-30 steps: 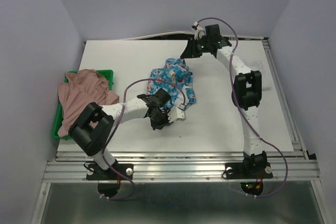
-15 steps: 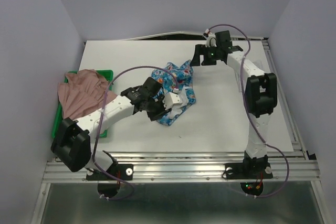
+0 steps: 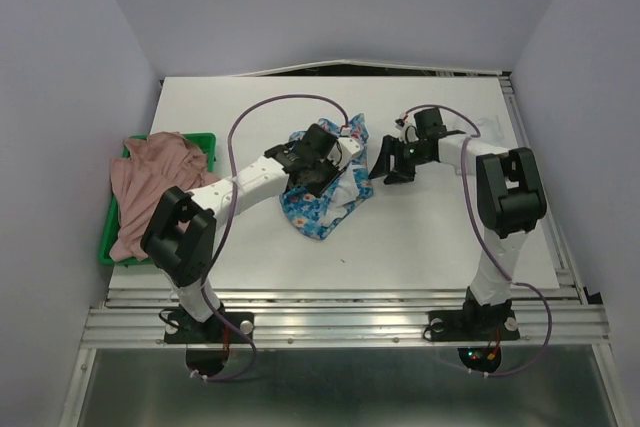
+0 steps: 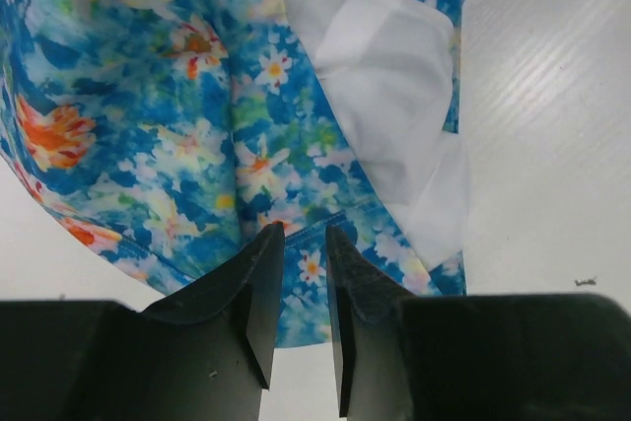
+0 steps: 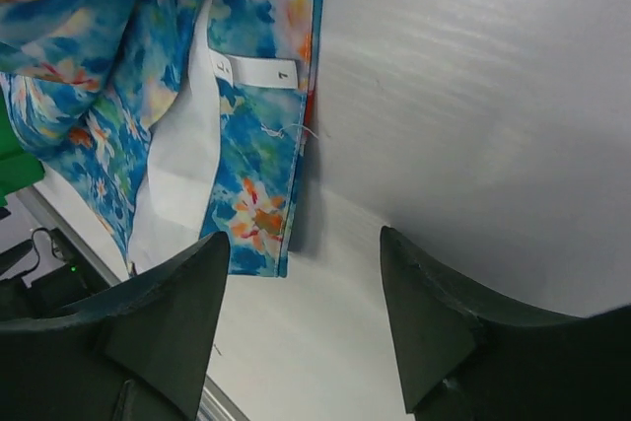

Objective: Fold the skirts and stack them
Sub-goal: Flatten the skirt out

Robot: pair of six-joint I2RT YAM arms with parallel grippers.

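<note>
The blue flowered skirt (image 3: 322,202) lies crumpled in the middle of the table, with its white lining showing. My left gripper (image 3: 322,169) hovers over the middle of it. In the left wrist view its fingers (image 4: 304,234) stand a narrow gap apart with nothing between them, and the skirt (image 4: 177,125) lies just past the tips. My right gripper (image 3: 385,165) is low beside the skirt's right edge. It is open wide and empty (image 5: 304,236), with the skirt's hem and label (image 5: 254,72) ahead to its left. A dusty-pink skirt (image 3: 150,187) is heaped at the left.
The pink skirt sits in and spills over a green tray (image 3: 206,137) at the table's left edge. The white table (image 3: 450,237) reaches a metal rail at the front. Purple cables loop over both arms.
My left gripper moved from the skirt's near edge to over its middle and parted its jaws. My right gripper came down from the table's back to the skirt's right side, jaws wider. The skirt shifted.
</note>
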